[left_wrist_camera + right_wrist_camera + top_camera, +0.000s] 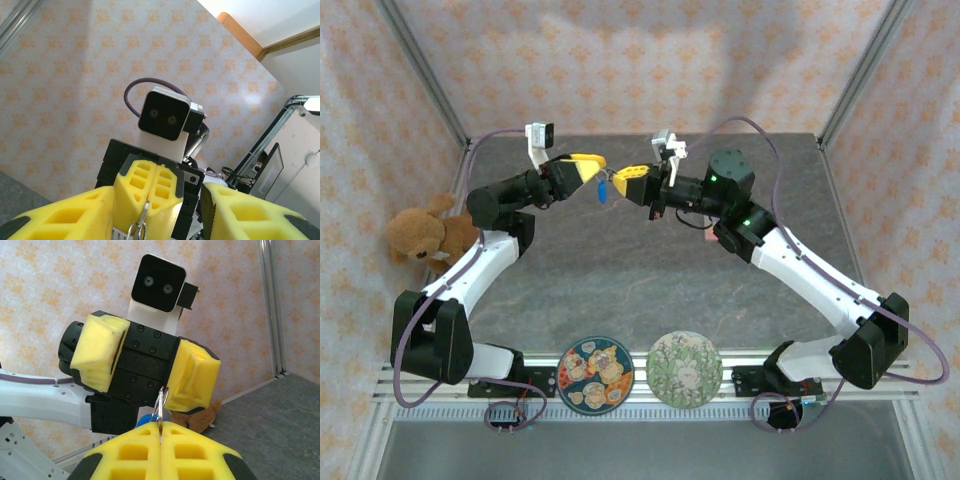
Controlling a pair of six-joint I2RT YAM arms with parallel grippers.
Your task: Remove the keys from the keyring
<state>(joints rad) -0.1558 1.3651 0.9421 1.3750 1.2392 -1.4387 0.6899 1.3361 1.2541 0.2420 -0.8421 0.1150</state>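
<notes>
My right gripper is shut on a thin silver keyring, which sticks up from between its yellow pads. A blue key hangs just behind the ring. Facing it, my left gripper stands open, one yellow finger on each side of the ring and the ring close to the right-hand one. In the left wrist view, my left gripper is spread wide around the right gripper's closed fingers, with the keyring pinched below them. From above, both grippers meet in mid-air over the far table, the blue key dangling between them.
A brown teddy bear sits at the table's left edge. Two patterned plates lie at the near edge between the arm bases. Patterned walls and metal frame posts enclose the grey table.
</notes>
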